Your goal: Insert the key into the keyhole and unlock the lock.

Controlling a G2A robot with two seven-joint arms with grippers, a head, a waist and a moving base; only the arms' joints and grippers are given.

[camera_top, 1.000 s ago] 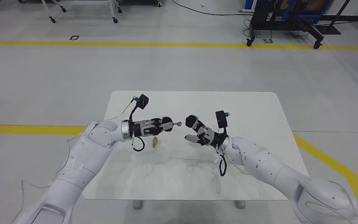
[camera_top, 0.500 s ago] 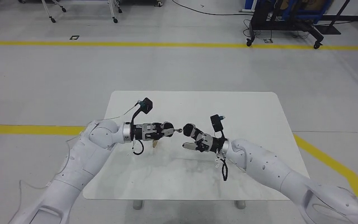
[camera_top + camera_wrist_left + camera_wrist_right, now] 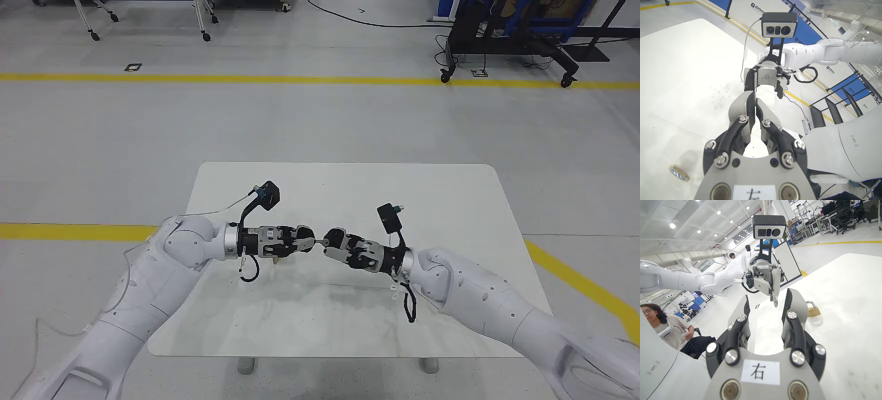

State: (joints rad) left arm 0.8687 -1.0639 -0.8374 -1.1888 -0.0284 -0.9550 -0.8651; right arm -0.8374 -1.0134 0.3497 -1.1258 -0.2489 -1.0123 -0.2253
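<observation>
A white table [image 3: 440,200] on pale workshop floor, with two claws tip to tip above its middle. The right claw [image 3: 768,295] gapes wide, holding nothing; the left claw [image 3: 755,102] is pinched tight. The brass lock [image 3: 813,310] lies on the table just beside them. The key [image 3: 775,301] — gripped by the left claw — juts toward the right claw's tips.

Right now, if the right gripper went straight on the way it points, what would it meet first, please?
Probably the key, pinched in the left gripper, directly ahead of the open right gripper; the depth is unclear.
</observation>
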